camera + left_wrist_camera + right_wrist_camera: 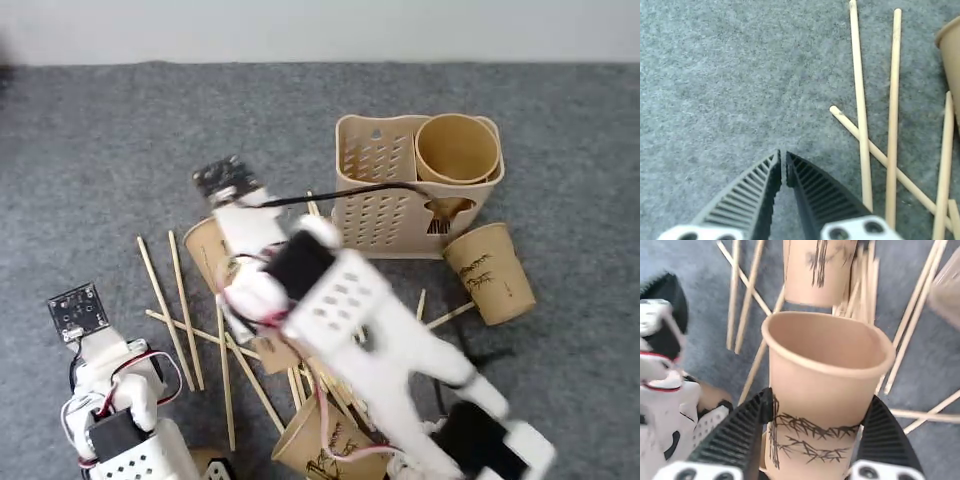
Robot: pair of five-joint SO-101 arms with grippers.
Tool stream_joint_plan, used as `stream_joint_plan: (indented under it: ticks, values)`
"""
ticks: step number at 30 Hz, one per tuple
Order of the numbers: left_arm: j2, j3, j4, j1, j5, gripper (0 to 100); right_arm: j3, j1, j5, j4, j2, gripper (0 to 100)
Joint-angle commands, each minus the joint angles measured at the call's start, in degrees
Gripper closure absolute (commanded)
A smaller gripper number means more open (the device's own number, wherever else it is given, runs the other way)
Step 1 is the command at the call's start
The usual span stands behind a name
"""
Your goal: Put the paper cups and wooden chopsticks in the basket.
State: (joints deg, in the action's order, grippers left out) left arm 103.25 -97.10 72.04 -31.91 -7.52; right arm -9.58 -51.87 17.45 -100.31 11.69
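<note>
Short of the basket, off its left front, your right claw grips a paper cup by the lower wall, one finger on each side, with the mouth open and facing up. Wooden chopsticks lie scattered on the grey table beneath and around it, several of them crossed.

A second cup stands upright in the basket's right-hand compartment. A third cup lies on its side just beside the basket's right front corner. A fourth cup lies on its side well away from the basket, close to the arms' bases, among a bundle of sticks. A fifth cup lies to the left of the basket, partly hidden behind your right arm.

Farthest from the basket, at the near left of the table, your left claw is closed on nothing. Its ribbed fingertips meet over bare table, with two crossed sticks lying just beside them.
</note>
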Motion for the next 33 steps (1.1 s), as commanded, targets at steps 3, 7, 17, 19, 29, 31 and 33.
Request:
stream_joint_plan:
  ticks: [3, 7, 17, 19, 29, 31, 33]
  values:
    - [0.8, 0.7, -0.1, -0.4, 0.3, 98, -3.3, 10.1, -6.6, -1.0, 13.1, 84.2]
    - [0.8, 0.7, -0.1, -0.4, 0.3, 98, -3.3, 21.1, -11.3, 3.5, 17.7, 84.1]
    - [0.8, 0.7, -0.1, -0.4, 0.3, 98, -1.7, 40.5, -15.6, 24.2, 19.5, 84.1]
    - [0.8, 0.7, -0.1, -0.4, 0.3, 98, 0.3, 41.9, -15.6, 28.1, 19.5, 84.1]
    - [0.8, 0.7, -0.1, -0.4, 0.2, 98, 22.4, 48.0, -18.6, 55.8, 20.2, 84.2]
    - [0.8, 0.7, -0.1, -0.4, 0.2, 98, 25.9, 49.0, -18.7, 59.7, 20.2, 84.2]
    - [0.8, 0.7, -0.1, -0.4, 0.2, 98, 28.4, 49.9, -18.7, 62.7, 20.3, 84.2]
